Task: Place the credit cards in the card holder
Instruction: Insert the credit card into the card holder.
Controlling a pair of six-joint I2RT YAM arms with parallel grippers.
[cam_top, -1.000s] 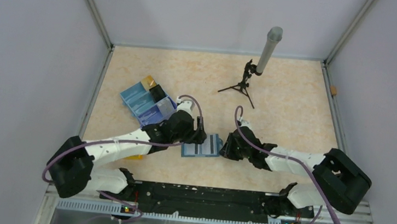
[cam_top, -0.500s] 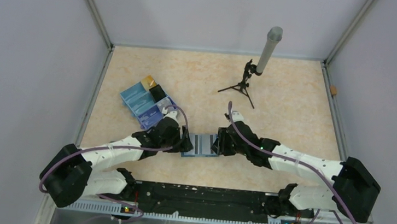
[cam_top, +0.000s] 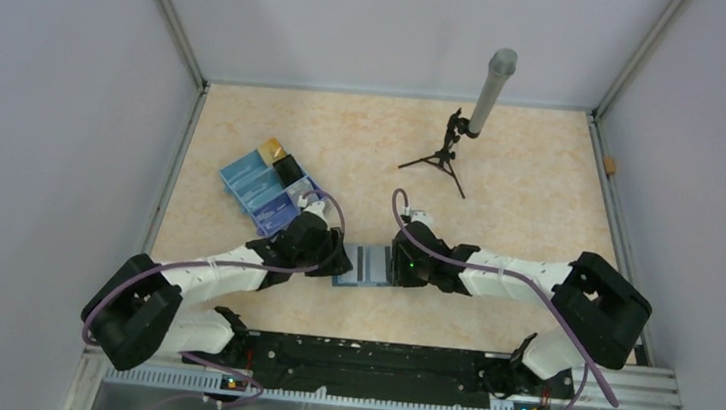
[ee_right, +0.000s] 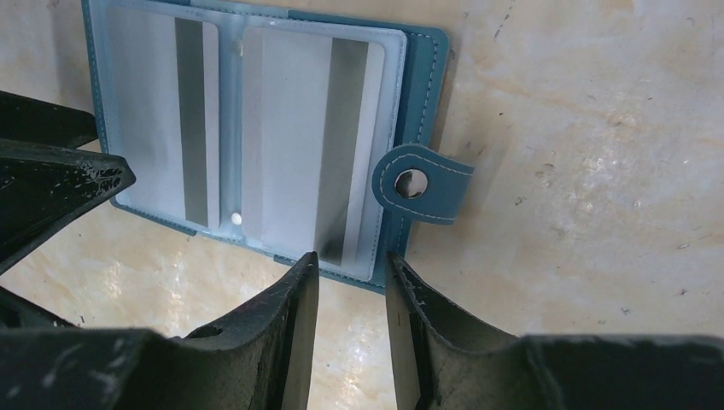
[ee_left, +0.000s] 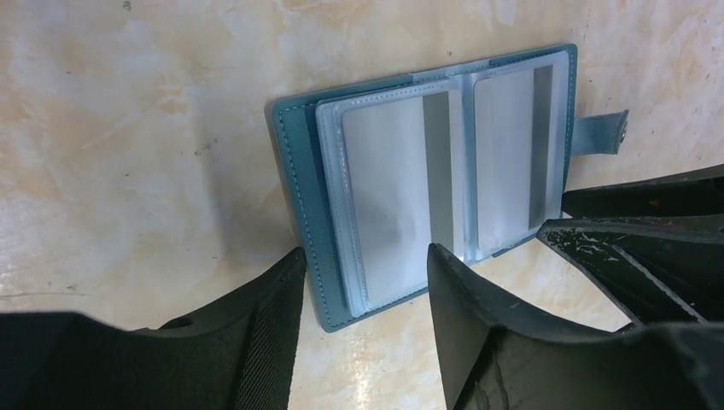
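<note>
The teal card holder (cam_top: 365,265) lies open and flat on the table between my two grippers. Its clear sleeves (ee_left: 401,188) show pale panels, each with a grey stripe, and its clasp (ee_right: 418,184) sticks out at the side. My left gripper (ee_left: 363,265) is open, its fingertips either side of the holder's near corner. My right gripper (ee_right: 352,260) is open by a narrow gap at the holder's clasp edge. A gold credit card (cam_top: 271,148) and a black one (cam_top: 289,169) stand in a blue tray.
The blue partitioned tray (cam_top: 258,187) sits just behind my left arm. A small black tripod carrying a grey cylinder (cam_top: 456,139) stands at the back. Grey walls enclose the table on three sides. In each wrist view the other gripper's fingers (ee_left: 649,248) crowd the holder.
Both grippers have closed in on the holder from either side, the right arm reaching leftwards. The left jaws have narrowed. The holder has stayed about where it was.
</note>
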